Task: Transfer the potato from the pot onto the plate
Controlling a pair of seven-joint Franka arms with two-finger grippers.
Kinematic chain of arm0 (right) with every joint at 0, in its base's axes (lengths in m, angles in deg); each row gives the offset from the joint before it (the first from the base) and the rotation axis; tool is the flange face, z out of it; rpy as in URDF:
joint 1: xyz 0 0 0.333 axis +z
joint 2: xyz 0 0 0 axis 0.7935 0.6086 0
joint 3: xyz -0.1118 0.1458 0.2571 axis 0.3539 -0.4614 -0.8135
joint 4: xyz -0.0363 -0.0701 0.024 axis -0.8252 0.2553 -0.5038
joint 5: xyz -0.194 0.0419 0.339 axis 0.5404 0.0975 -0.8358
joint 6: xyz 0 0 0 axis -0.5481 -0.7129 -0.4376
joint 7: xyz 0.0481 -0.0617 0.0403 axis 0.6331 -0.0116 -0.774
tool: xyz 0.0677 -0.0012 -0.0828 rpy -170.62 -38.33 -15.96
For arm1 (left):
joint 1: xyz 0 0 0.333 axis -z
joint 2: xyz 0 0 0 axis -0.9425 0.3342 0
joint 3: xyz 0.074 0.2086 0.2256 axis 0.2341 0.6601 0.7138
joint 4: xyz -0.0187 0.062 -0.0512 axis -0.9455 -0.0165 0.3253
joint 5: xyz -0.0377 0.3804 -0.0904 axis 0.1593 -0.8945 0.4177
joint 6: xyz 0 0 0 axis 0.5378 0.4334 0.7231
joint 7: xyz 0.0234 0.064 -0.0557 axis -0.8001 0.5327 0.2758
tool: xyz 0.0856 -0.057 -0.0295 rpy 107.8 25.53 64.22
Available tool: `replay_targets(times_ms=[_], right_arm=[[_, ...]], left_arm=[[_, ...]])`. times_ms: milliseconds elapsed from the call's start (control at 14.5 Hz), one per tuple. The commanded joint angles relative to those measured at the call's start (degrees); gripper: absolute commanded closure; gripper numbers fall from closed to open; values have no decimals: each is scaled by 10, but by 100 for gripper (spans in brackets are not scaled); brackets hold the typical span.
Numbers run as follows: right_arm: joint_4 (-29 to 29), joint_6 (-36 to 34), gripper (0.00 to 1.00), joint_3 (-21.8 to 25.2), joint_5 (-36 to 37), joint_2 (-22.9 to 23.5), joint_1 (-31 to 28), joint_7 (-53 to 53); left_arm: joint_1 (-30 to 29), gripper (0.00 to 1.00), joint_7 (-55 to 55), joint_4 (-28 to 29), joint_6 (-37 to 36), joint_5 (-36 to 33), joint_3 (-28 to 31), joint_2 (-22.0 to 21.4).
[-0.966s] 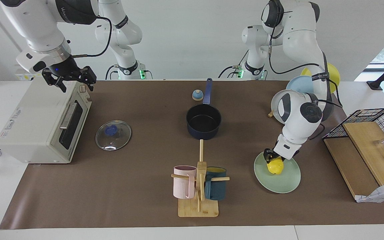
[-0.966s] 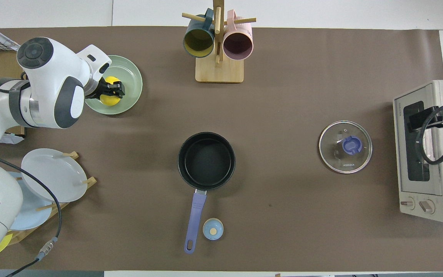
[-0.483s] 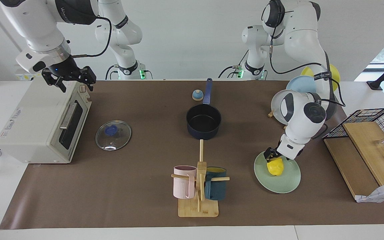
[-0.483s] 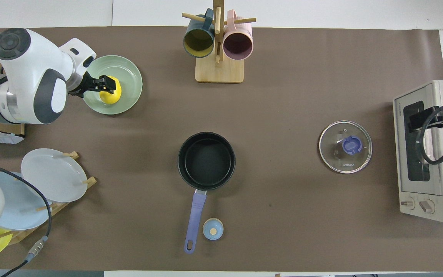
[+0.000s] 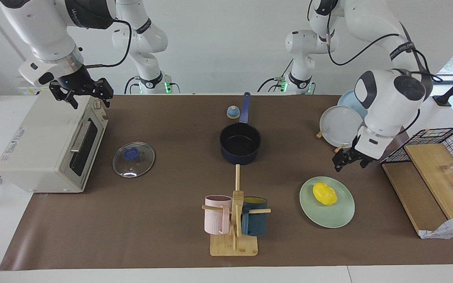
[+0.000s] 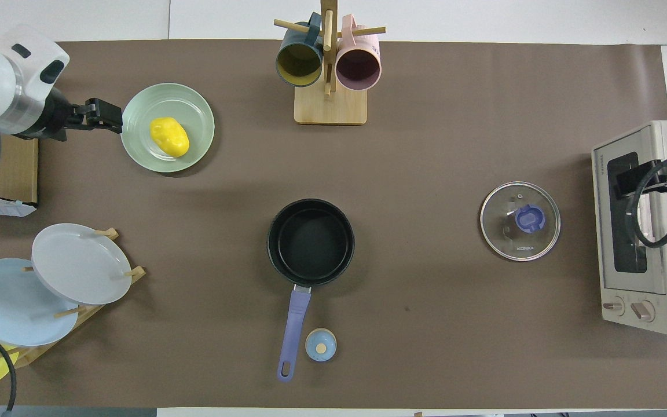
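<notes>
The yellow potato (image 5: 325, 193) lies on the mint-green plate (image 5: 338, 215) at the left arm's end of the table; it also shows in the overhead view (image 6: 169, 136) on the plate (image 6: 194, 104). My left gripper (image 5: 348, 162) is open and empty, raised over the brown mat beside the plate, apart from the potato; it also shows in the overhead view (image 6: 102, 113). The navy pot (image 5: 240, 157) stands empty mid-table with its handle toward the robots (image 6: 310, 241). My right gripper (image 5: 87, 96) is open and waits over the toaster oven.
A toaster oven (image 5: 49, 145) and a glass lid (image 5: 133, 159) are at the right arm's end. A mug rack (image 5: 234, 220) stands farther from the robots than the pot. A plate rack (image 5: 340, 125), a wire basket (image 5: 439, 141) and a small blue knob (image 5: 232, 112) are also there.
My left gripper let go of the potato, rose and drew back off the plate toward the robots. The potato stays on the plate. The right arm has not moved.
</notes>
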Motion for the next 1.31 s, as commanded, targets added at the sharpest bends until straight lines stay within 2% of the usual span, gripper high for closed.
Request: replay_targets(times_ms=[0, 345, 483, 621, 759, 1034, 1241], right_arm=[[0, -8, 0, 2, -8, -2, -1, 4], [0, -8, 0, 2, -9, -2, -1, 4], [0, -8, 0, 2, -9, -2, -1, 4], [0, -8, 0, 2, -9, -2, -1, 4], [0, -8, 0, 2, -9, -2, -1, 4], [0, -8, 0, 2, -9, -2, -1, 4], [0, -8, 0, 2, -9, -2, -1, 4]], left_arm=[[-5, 0, -7, 16, -56, 4, -2, -69], [-11, 0, -66, 24, -142, 0, -2, -123], [-10, 0, -108, 40, -146, -4, 0, -133], [-5, 0, -104, 42, -145, -3, 2, -133], [4, 0, -104, 30, -176, 0, 18, -134], [11, 0, -96, -44, -265, 19, 28, -115], [15, 0, -34, -40, -236, 35, 28, -117]])
